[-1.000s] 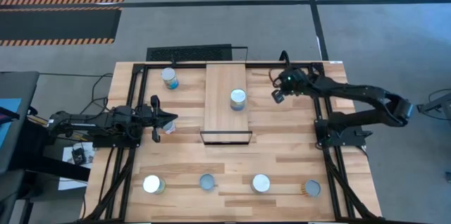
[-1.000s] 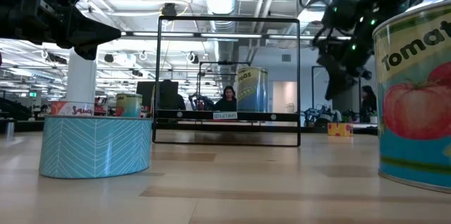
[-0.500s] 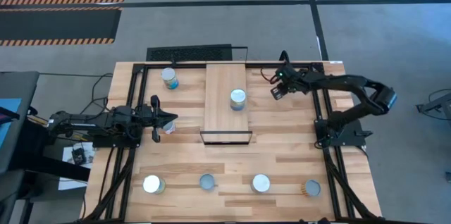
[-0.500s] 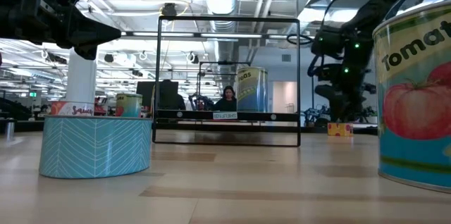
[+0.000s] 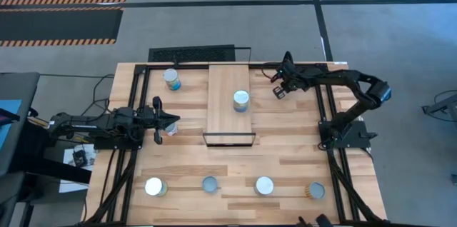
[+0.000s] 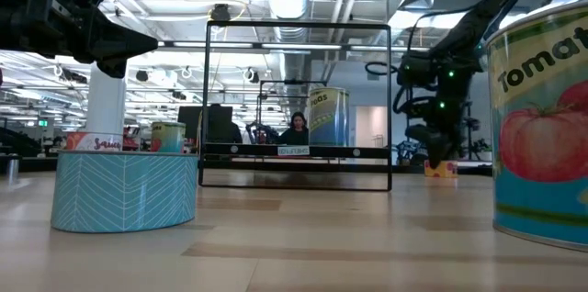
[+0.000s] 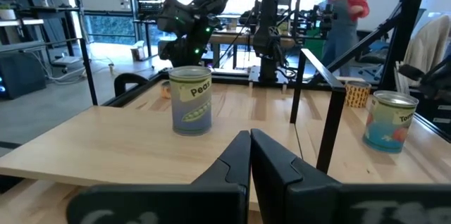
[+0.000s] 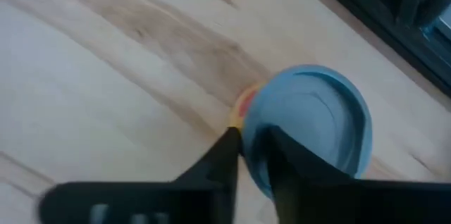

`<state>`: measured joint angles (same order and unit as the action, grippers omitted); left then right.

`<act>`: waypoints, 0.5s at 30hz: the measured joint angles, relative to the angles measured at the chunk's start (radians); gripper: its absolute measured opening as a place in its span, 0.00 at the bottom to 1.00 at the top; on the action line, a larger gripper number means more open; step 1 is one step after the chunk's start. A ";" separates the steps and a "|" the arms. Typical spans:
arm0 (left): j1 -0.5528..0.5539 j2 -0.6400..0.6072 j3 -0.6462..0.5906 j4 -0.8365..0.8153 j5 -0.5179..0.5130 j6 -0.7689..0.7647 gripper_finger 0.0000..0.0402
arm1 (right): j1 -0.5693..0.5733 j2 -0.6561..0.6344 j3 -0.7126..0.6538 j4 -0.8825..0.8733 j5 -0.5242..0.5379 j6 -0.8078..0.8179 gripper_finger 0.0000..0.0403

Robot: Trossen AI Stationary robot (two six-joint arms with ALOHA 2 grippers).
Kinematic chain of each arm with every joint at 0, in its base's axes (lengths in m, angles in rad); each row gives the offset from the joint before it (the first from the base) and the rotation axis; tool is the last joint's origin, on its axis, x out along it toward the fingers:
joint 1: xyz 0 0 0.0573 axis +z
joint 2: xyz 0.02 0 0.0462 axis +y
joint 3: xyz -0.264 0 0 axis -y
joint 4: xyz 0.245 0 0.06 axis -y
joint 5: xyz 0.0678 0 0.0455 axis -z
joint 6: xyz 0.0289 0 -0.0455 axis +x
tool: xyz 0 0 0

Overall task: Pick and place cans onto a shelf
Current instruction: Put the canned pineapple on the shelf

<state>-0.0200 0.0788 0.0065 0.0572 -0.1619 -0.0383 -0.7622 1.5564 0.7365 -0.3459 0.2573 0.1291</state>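
The shelf [image 5: 228, 106] lies at the table's middle, and a peas can [image 5: 241, 101] stands upright on it [image 7: 192, 101]. My right gripper [image 5: 280, 90] hangs right of the shelf near the far edge, pointing down over a small can with a pale-blue top [image 8: 310, 125]. Its fingers stand a narrow gap apart and touch nothing. The low view shows this can [image 6: 443, 169] on the table under the gripper. My left gripper [image 5: 171, 121] is shut and empty, left of the shelf and above the table [image 7: 250, 150].
Another can [image 5: 171, 78] stands far left of the shelf. Several cans stand in a row along the near edge, among them a white-topped one [image 5: 156, 187], a teal one [image 5: 210, 184], a tomato can [image 5: 264, 185] and one at the right [image 5: 315, 191]. People show in the room behind the table.
My right gripper has come down and gone a little toward the table's left and far edge, and it now hangs close over the small pale-blue-topped can. Its arm has folded in. The cans have kept their places.
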 joint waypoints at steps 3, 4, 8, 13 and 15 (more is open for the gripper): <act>0.000 0.000 0.000 0.000 0.000 0.000 0.00 | 0.014 -0.023 0.008 -0.017 -0.053 -0.001 0.05; 0.000 0.000 0.000 0.000 0.000 0.000 0.00 | 0.022 -0.035 0.009 -0.027 -0.077 0.001 0.03; 0.000 0.000 0.000 0.000 0.000 0.000 0.00 | 0.062 -0.089 0.062 -0.049 -0.152 0.019 0.06; 0.000 0.000 0.000 0.000 0.000 0.000 0.00 | 0.158 -0.130 0.138 -0.073 -0.166 0.015 0.05; 0.000 0.000 0.000 -0.001 0.000 0.000 0.00 | 0.206 -0.131 0.172 -0.055 -0.195 -0.020 0.03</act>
<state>-0.0200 0.0788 0.0063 0.0566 -0.1616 -0.0380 -0.5566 1.4252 0.9081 -0.4011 0.0623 0.1089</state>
